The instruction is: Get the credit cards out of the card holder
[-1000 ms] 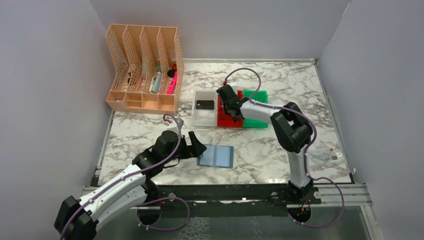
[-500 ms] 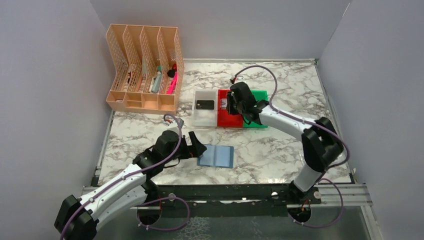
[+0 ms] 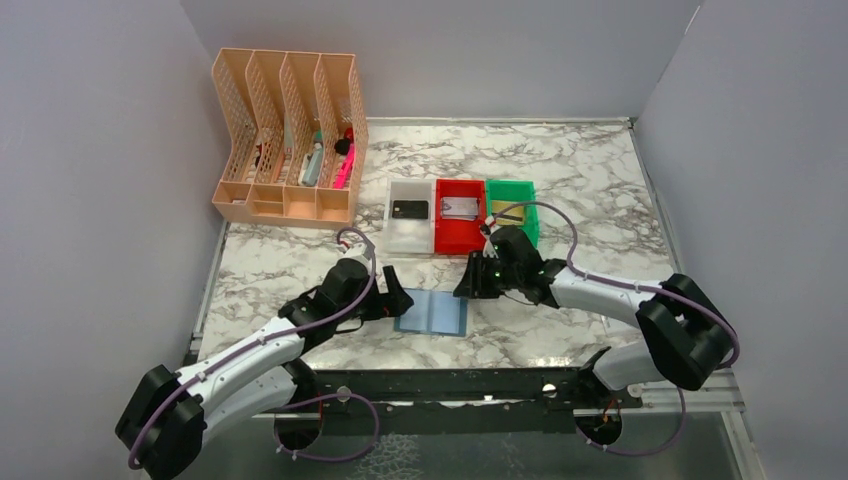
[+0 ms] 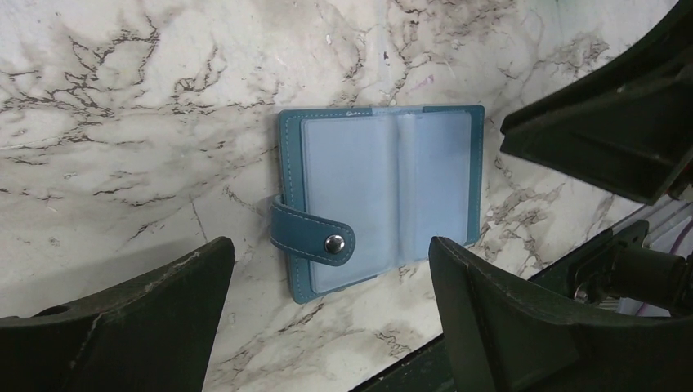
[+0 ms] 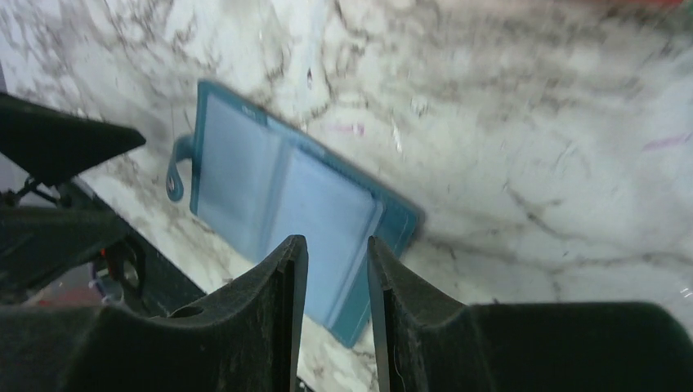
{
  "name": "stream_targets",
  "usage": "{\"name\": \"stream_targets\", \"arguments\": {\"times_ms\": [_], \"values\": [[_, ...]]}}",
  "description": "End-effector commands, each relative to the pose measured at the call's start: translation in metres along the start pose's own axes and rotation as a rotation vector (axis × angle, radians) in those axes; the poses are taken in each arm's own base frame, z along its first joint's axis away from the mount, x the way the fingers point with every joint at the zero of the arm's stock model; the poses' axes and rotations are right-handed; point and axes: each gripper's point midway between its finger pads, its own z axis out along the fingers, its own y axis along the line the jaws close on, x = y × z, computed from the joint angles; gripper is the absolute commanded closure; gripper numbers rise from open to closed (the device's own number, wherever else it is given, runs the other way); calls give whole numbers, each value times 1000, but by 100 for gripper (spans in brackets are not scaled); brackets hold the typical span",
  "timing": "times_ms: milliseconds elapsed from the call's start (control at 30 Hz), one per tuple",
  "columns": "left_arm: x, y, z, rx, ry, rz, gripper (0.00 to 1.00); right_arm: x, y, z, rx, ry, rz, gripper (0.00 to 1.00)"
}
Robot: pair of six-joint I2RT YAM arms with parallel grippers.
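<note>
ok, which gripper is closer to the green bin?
Right. The right gripper is just on the near side of the green bin; the left gripper is beside the card holder, at its left edge.

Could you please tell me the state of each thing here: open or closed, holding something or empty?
wallet: open flat on the table, strap undone, no card seen in its pockets.
left gripper: wide open, empty.
right gripper: slightly open, empty.
white bin: holds a black card.
red bin: holds a silver card.
green bin: holds a gold card.
file rack: upright, holds pens.
</note>
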Motion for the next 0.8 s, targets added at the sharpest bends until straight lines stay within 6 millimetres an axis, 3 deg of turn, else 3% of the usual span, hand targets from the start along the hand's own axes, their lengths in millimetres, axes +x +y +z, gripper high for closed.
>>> {"name": "stream_targets", "arguments": {"times_ms": [0, 300, 600, 767], "values": [[1, -3, 5, 25, 11, 16, 9, 14, 24, -8, -137, 27, 69, 61], [6, -6, 10, 39, 44, 24, 16, 35, 28, -5, -202, 94, 103, 62], [18, 1, 18, 15, 105, 33, 23, 50, 10, 14, -120, 169, 157, 68], [25, 2, 22, 15, 143, 40, 30, 51, 6, 15, -94, 172, 150, 69]]}}
